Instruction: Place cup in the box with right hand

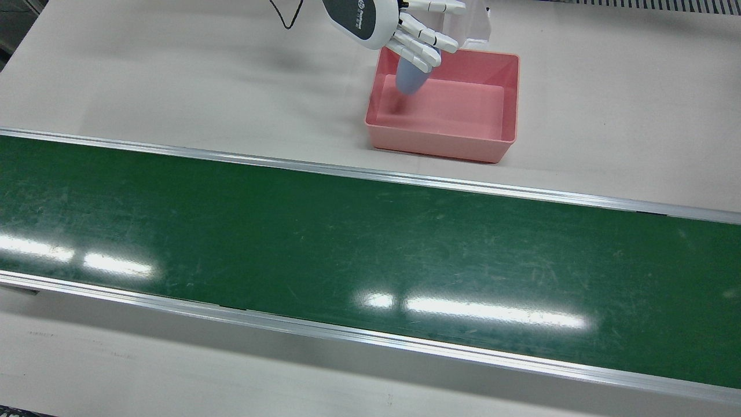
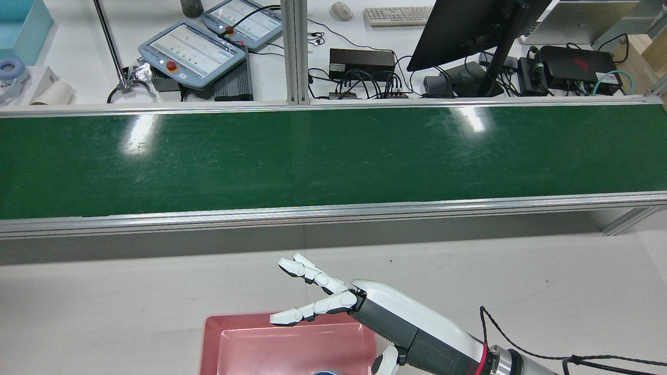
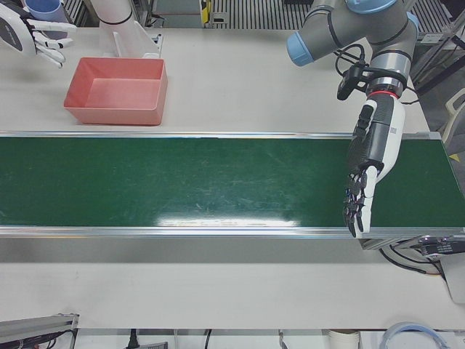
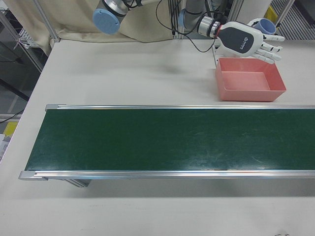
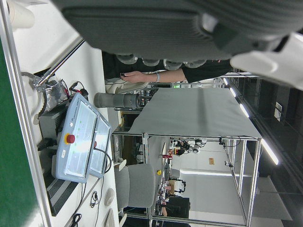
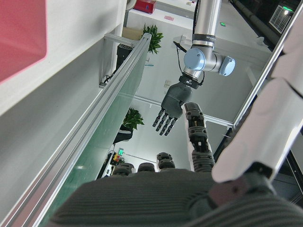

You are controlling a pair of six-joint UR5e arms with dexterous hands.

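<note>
Cup [image 1: 410,78] half hidden under right hand [image 1: 405,29] in front view, only lower body showing over box [image 1: 509,98]; in rear view, just a sliver of rim [image 2: 324,372] at bottom edge. Box cut off by bottom edge in rear view, near wall out of sight. Right hand cropped by top edge in front view, by left edge in left-front view. Contact between fingers and cup not discernible anywhere. Left hand [image 3: 367,171] missing from front and rear views. Person [image 5: 156,75] in left hand view mostly hidden behind hand's underside.
</note>
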